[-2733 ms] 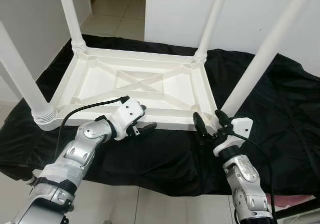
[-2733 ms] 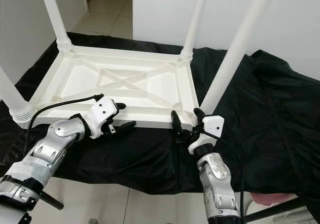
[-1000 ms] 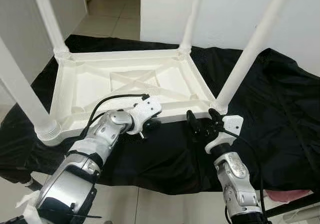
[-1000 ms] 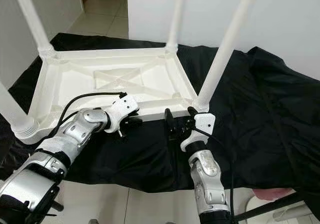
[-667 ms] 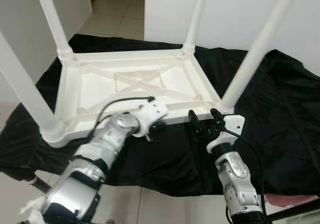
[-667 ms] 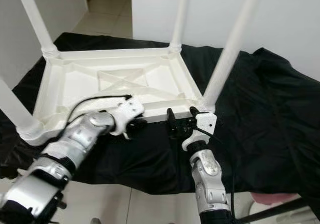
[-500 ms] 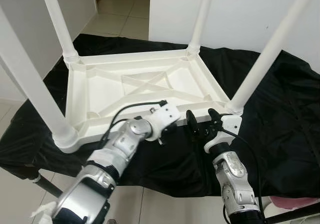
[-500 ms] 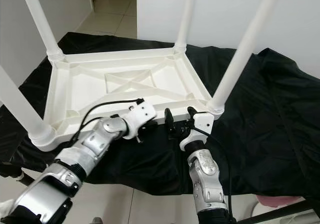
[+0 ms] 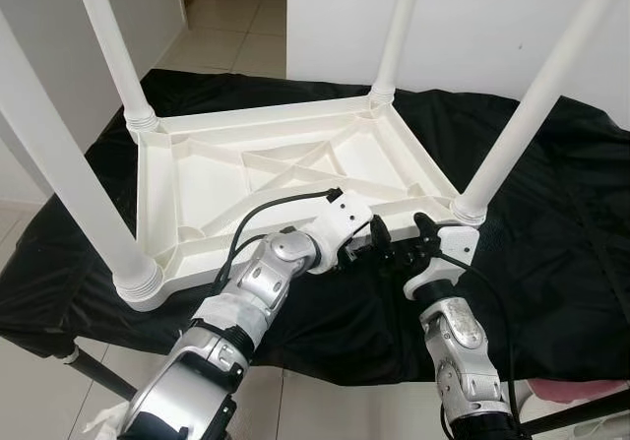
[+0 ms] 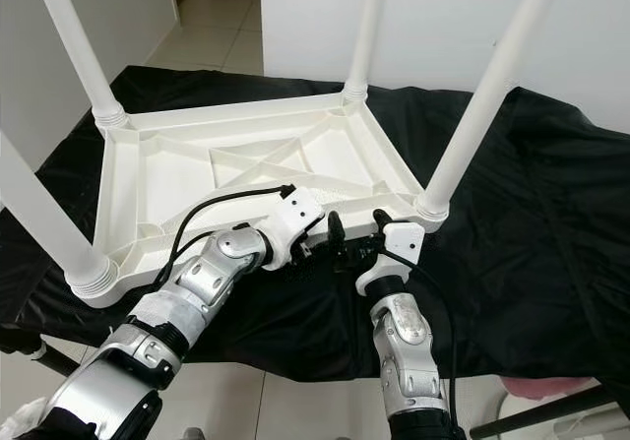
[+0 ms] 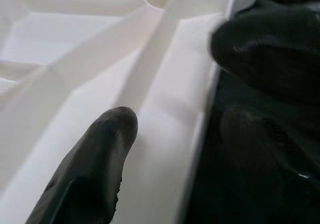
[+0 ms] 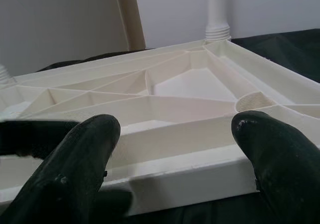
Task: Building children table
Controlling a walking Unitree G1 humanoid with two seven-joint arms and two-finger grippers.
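Observation:
A white plastic children's table point(image 9: 197, 179) lies upside down on a black cloth point(image 9: 551, 253), its four legs point(image 9: 551, 86) standing up. My left gripper point(image 9: 362, 239) reaches across to the near rim point(image 9: 187, 253), close to the near right corner. In the left wrist view its fingers point(image 11: 90, 179) sit apart, one over the table's inside and one outside, with the rim between them and not clamped. My right gripper point(image 9: 401, 231) is open just in front of the same rim point(image 12: 190, 169), right beside the left one. Its fingers point(image 12: 80, 159) are spread wide and hold nothing.
The cloth-covered surface ends close in front of me, with tiled floor point(image 9: 39, 381) below. A white wall point(image 9: 472, 27) rises behind, and a doorway opens at the back left. The tall near legs point(image 9: 54, 164) stand either side of my arms. Something pink point(image 9: 581, 391) shows at lower right.
My left gripper has slid right along the near rim until it is beside the right gripper. The table has turned a little on the cloth. The right gripper has barely moved.

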